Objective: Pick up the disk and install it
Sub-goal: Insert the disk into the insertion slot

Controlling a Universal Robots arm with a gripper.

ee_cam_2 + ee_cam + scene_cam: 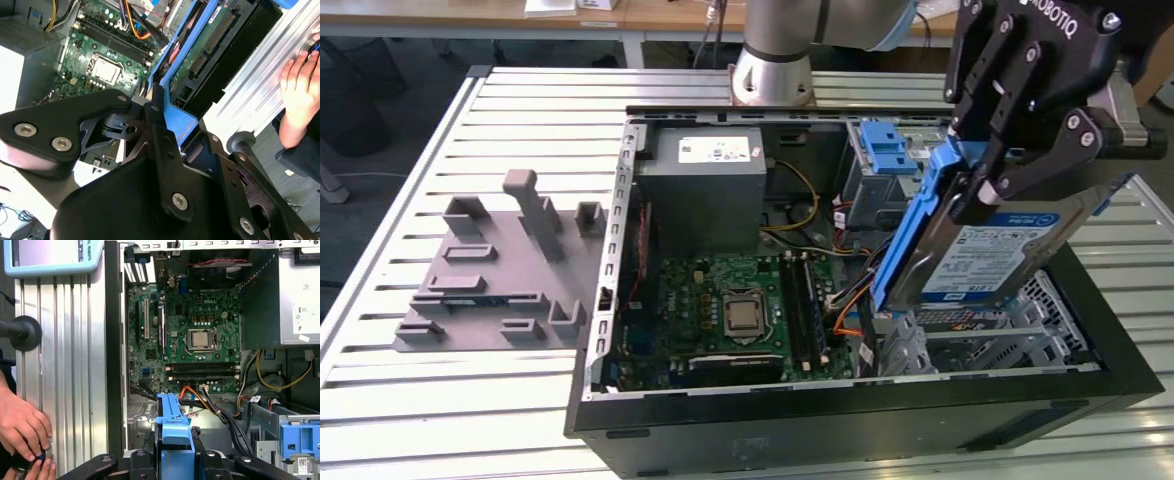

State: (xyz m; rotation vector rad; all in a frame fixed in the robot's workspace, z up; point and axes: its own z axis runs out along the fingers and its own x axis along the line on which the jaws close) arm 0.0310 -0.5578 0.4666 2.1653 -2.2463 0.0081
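In the exterior view my gripper [977,195] is shut on the disk [991,258], a silver hard drive with a white-and-blue label and blue carrier rails. The disk hangs tilted, on edge, above the open computer case [854,405], over the bay at the exterior view's right. In the second wrist view the black fingers [156,116] clamp the blue rail [176,119], with the disk's green circuit-board underside [210,45] beyond. The first wrist view looks down past the blue rail [174,422] onto the motherboard [200,340].
Inside the case lie the motherboard [734,310], a grey power-supply box [707,185], loose cables [220,405] and a metal cage with a blue latch [887,150]. A grey fixture [494,270] sits on the slatted table. A person's hand [20,425] rests beside the case.
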